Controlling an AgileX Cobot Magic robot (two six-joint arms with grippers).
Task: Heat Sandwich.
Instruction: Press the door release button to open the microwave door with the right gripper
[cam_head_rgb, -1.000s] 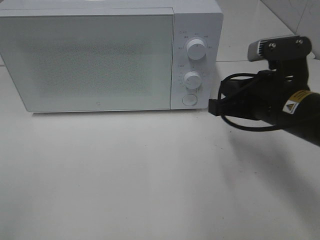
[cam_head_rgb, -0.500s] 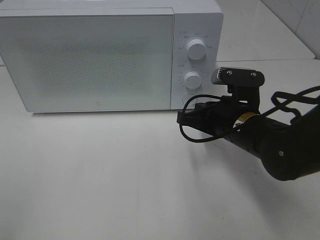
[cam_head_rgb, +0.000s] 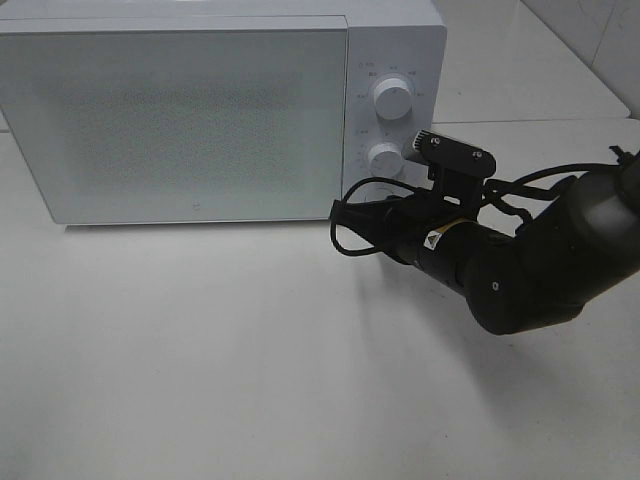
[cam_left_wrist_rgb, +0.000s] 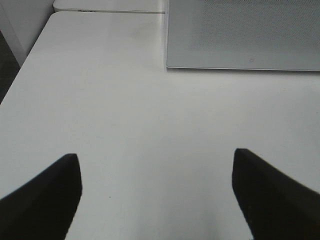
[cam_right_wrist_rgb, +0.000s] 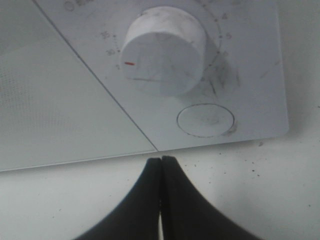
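Note:
The sandwich is out of view in every frame. A white microwave (cam_head_rgb: 180, 120) stands at the back of the table with its door shut. My right gripper (cam_head_rgb: 343, 213) is shut and empty, low in front of the microwave's lower right corner. In the right wrist view its tips (cam_right_wrist_rgb: 161, 161) point at the seam between door and control panel, just below the lower knob (cam_right_wrist_rgb: 162, 50) and beside the round button (cam_right_wrist_rgb: 205, 120). My left gripper (cam_left_wrist_rgb: 155, 165) hangs open over bare table, with the microwave (cam_left_wrist_rgb: 245, 35) ahead of it.
The control panel carries an upper knob (cam_head_rgb: 392, 98) and a lower knob (cam_head_rgb: 385, 158). The white table (cam_head_rgb: 200, 350) stretches in front of the microwave. The right arm's black cable (cam_head_rgb: 355, 240) loops near the gripper. The table's edge (cam_left_wrist_rgb: 22, 65) shows in the left wrist view.
The right arm has swung left and in toward the microwave, from beside the control panel to in front of its bottom edge. The left gripper has stayed open.

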